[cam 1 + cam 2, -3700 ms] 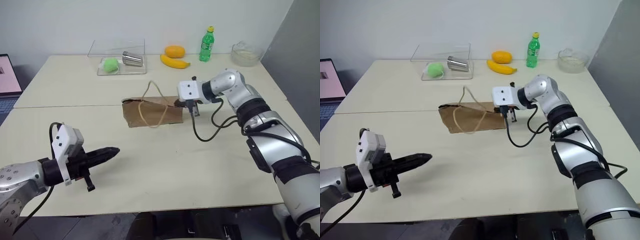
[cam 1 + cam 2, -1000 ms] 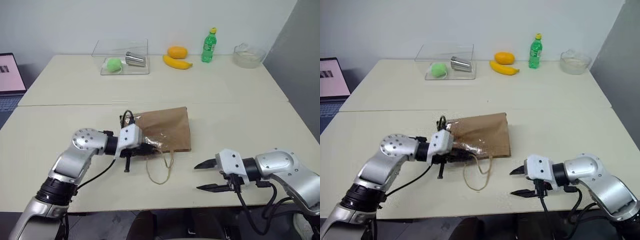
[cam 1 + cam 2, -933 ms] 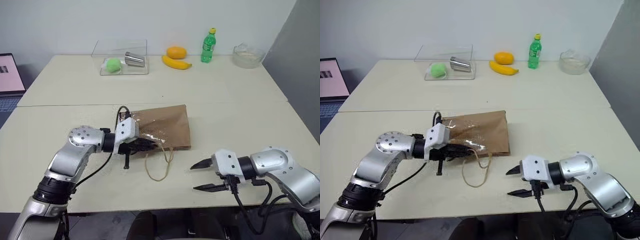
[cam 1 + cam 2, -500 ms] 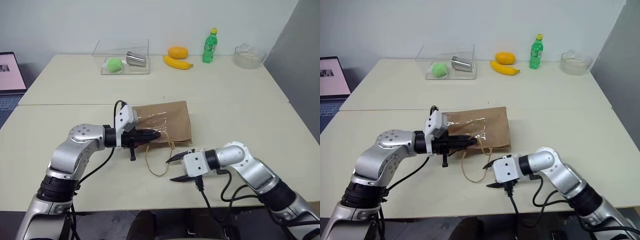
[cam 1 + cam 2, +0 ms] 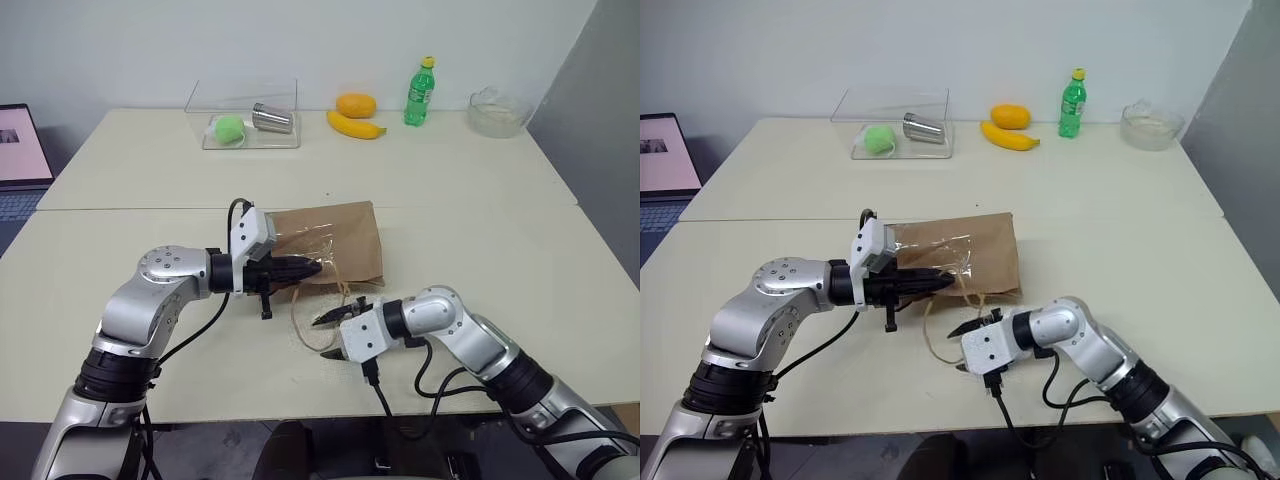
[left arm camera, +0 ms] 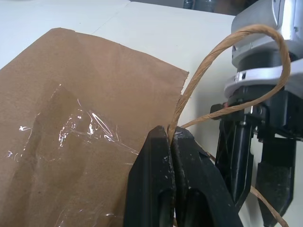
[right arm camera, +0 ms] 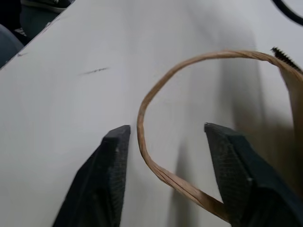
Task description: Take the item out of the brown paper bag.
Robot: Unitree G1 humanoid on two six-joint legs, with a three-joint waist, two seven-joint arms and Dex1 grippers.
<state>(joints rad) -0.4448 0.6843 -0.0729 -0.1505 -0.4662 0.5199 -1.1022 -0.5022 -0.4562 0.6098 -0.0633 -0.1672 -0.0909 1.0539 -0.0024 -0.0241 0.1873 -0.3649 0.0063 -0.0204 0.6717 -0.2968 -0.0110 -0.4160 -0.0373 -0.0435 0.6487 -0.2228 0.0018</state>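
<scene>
On the worktop [image 5: 480, 230], in the head views, the brown paper bag [image 5: 335, 250] lies flat just beyond both tools; whether the item is inside, I cannot tell. In the left wrist view, the left tool [image 6: 171, 142] is pressed together, pinching a cord handle [image 6: 222, 52]. In the right wrist view, the right tool [image 7: 165, 142] is spread, straddling the other cord loop [image 7: 156, 165].

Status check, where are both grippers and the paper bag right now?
Left gripper shut on a cord handle of the brown paper bag. Right gripper open, straddling the other handle loop on the table. Bag lying flat, contents hidden. Nothing blocking.
</scene>
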